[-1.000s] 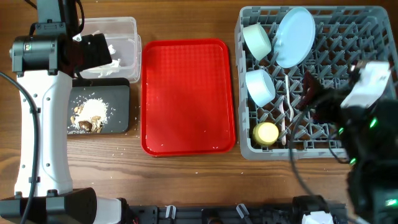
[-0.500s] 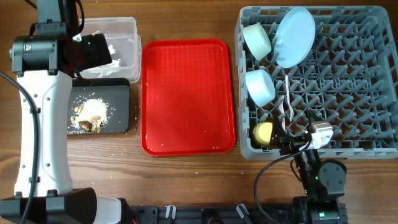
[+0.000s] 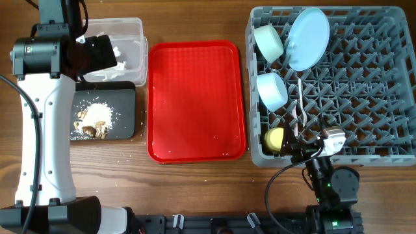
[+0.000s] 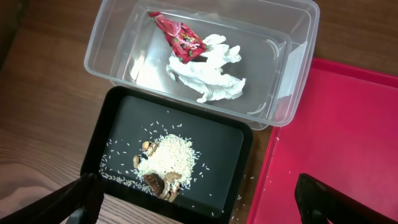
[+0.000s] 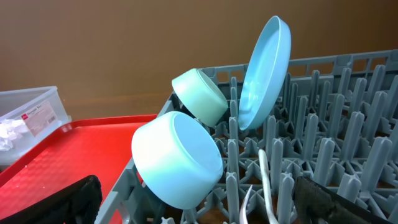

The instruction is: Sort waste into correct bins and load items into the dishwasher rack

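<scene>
The grey dishwasher rack (image 3: 364, 84) holds the light blue plate (image 3: 307, 38) on edge, the greenish bowl (image 3: 268, 41), the blue bowl (image 3: 272, 91), the yellow cup (image 3: 277, 138) and the white fork and spoon (image 3: 299, 110). The right wrist view shows the plate (image 5: 264, 68), both bowls (image 5: 177, 158) and the cutlery (image 5: 264, 180). The clear tub (image 4: 298, 56) holds the red wrapper (image 4: 180, 38) and the napkin (image 4: 208, 71). The black tray (image 4: 230, 155) holds the food scraps (image 4: 165, 162). My left gripper (image 4: 199, 208) hangs open and empty above the bins. My right gripper (image 5: 199, 211) is open and empty, low at the rack's front edge.
A flat red serving tray (image 3: 195, 97) lies between the bins and the rack, with a few crumbs on it. Loose rice grains lie on the wood by the black tray (image 3: 127, 110). The left arm (image 3: 39, 130) spans the table's left side.
My right arm has drawn back from above the rack's right side to the rack's front edge, low down. The left arm has not moved.
</scene>
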Robot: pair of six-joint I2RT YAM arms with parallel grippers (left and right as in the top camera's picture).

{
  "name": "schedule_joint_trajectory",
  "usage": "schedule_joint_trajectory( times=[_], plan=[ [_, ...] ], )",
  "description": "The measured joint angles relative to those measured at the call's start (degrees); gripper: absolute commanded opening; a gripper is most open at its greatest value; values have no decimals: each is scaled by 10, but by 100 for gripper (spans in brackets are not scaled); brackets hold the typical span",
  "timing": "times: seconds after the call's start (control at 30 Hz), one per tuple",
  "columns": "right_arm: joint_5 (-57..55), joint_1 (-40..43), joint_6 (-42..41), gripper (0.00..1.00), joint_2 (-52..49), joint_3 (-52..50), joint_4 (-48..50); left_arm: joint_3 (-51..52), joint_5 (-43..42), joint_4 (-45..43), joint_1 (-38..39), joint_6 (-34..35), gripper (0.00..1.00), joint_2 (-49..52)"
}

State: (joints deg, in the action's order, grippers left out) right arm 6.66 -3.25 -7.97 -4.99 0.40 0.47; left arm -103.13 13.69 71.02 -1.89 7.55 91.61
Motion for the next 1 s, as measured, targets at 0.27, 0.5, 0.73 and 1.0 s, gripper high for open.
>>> schedule_joint_trajectory(
  times=[0.27,0.5,0.73,1.0],
  plan=[
    [0,0,-2,100,0,0,0,0,0,0,0,0,100,0],
    [0,0,-4,100,0,0,0,0,0,0,0,0,100,0],
    [0,0,-4,100,0,0,0,0,0,0,0,0,100,-1],
    [0,0,-4,100,0,0,0,0,-1,45,0,0,100,-63]
  ],
)
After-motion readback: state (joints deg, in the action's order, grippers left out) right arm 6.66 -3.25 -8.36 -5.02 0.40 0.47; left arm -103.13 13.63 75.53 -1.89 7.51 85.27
